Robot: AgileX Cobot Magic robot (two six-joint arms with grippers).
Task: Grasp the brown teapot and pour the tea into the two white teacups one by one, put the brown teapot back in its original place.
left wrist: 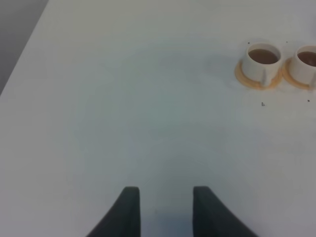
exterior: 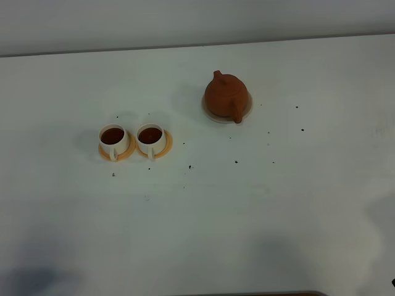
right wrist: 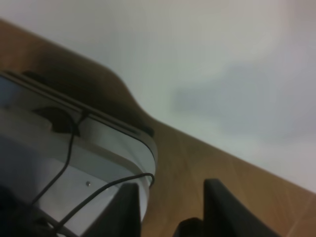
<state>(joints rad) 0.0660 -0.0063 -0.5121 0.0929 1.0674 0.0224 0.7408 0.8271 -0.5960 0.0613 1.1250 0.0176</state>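
Both hands are open and hold nothing: the left hand (left wrist: 163,210) over the bare surface (exterior: 247,216), the right hand (right wrist: 168,207) off its edge. Farther, two cups (exterior: 113,139) (exterior: 150,139) hold tea on saucers. Farthest, the teapot (exterior: 226,95) sits on its coaster (exterior: 247,106).

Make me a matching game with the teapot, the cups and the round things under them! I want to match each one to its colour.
Things:
1. teapot
2. teacups
3. saucers
4. coaster under the teapot

Colours:
A. white
B. pale cream
C. brown
D. orange

Pairs: 1-C, 2-A, 3-D, 4-B
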